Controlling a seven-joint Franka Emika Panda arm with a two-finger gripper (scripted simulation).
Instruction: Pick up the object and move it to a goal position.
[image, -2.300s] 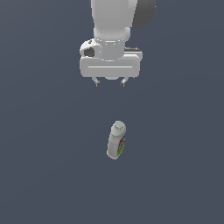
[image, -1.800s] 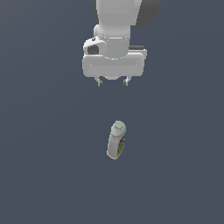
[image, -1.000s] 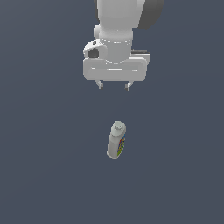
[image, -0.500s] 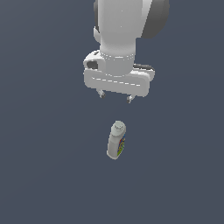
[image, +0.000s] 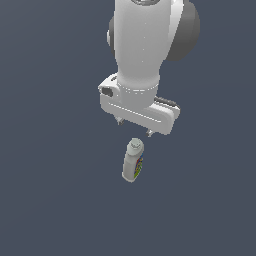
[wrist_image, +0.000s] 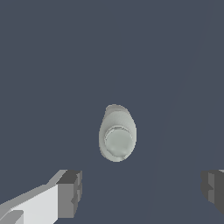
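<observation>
Your gripper (wrist_image: 140, 188) is spread wide and empty, so clamp the small, probably light, rigid bottle (image: 133, 161) across its body below the ribbed cap (wrist_image: 118, 141).

Arm: glossy white rounded casing, with a dark grey round joint cap on one side.
Tool (image: 134, 128): white boxy block, a small dark inset at one end.
Fingers (wrist_image: 69, 194): short, grey, square-ended pads on white mounts.
</observation>
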